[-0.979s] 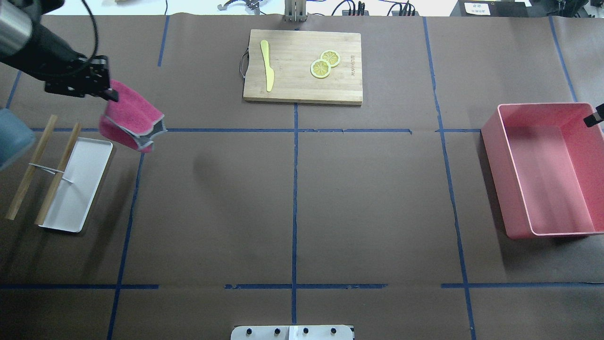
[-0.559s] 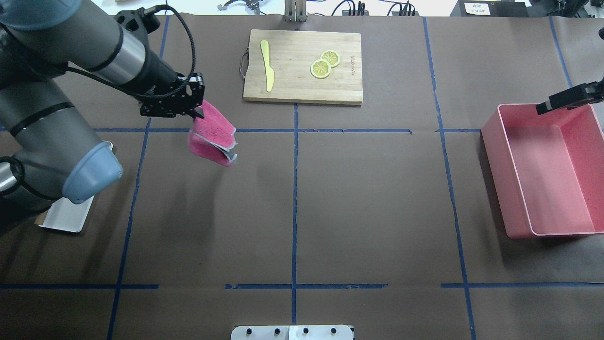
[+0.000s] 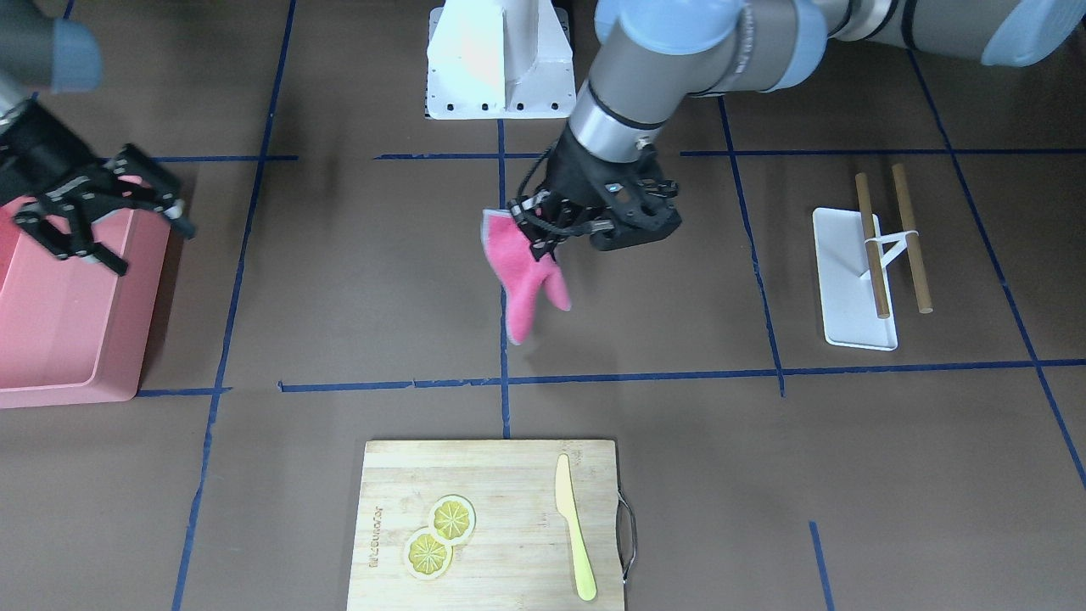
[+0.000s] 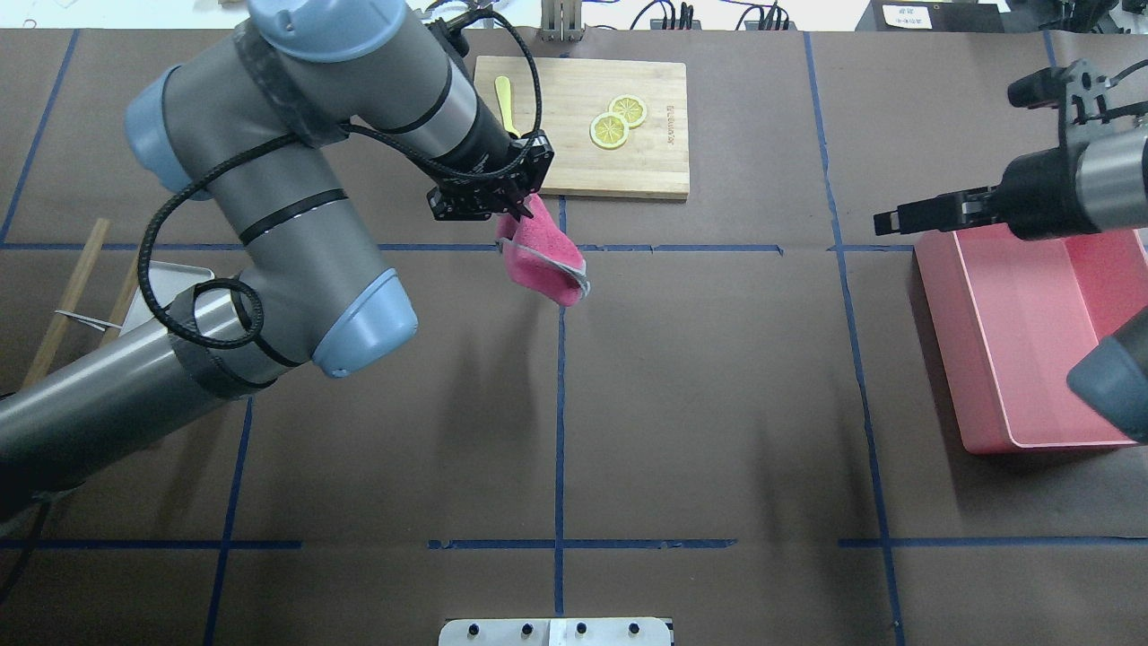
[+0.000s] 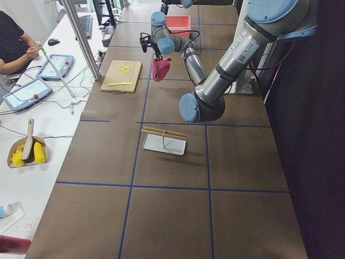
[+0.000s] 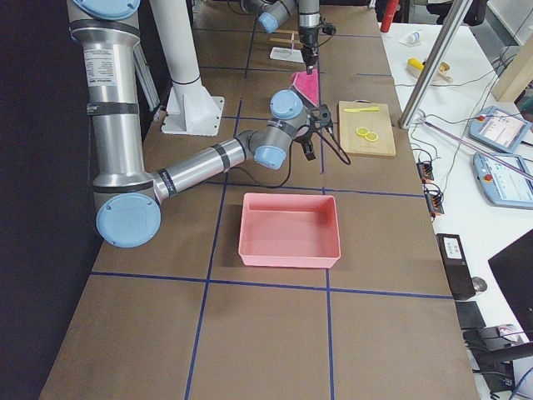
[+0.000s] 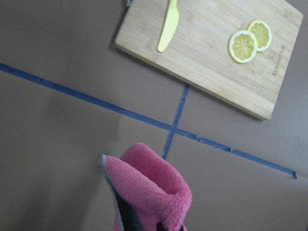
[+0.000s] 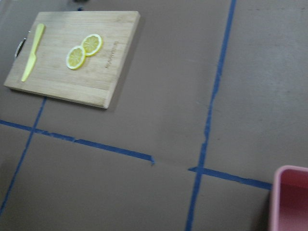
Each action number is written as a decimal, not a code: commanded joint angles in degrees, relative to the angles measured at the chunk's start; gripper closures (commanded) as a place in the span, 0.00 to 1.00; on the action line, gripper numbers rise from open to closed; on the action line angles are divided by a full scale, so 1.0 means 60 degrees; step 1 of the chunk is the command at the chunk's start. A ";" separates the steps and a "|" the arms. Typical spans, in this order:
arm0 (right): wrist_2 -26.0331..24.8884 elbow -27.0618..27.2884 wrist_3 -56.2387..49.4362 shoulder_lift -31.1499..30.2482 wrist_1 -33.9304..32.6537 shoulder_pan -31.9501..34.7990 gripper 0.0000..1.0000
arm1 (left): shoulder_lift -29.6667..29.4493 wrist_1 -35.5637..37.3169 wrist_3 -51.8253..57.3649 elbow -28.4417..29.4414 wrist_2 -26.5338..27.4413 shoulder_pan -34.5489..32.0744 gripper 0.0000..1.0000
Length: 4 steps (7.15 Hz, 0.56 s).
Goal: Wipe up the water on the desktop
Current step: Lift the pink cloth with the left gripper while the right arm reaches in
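We see the matte brown table (image 4: 717, 377), crossed by blue tape lines, spanning the scene under both arms. By the pink bin (image 4: 1022, 359) at right, our right tool (image 3: 155, 250) hangs spread; mid-table, our left tool (image 3: 541, 246) pinches a pink cloth (image 3: 522, 276).

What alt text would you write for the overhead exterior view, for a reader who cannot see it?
The left arm reaches across the brown desktop, its jaws holding a folded pink cloth over the central blue tape line. A cutting board with lemon slices lies beyond; the right arm hovers by a pink bin.
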 commanded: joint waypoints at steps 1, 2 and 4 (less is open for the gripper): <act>-0.2716 0.0534 0.0730 0.0701 0.0020 -0.2261 0.00 | -0.0517 -0.0030 -0.1623 0.0398 0.0037 0.0041 1.00; -0.3729 0.0550 0.0761 0.0995 0.0020 -0.2996 0.00 | -0.0518 -0.0030 -0.2182 0.0384 0.0037 0.0041 1.00; -0.4746 0.0550 0.0631 0.1567 0.0005 -0.3777 0.00 | -0.0518 -0.0030 -0.2305 0.0384 0.0037 0.0056 1.00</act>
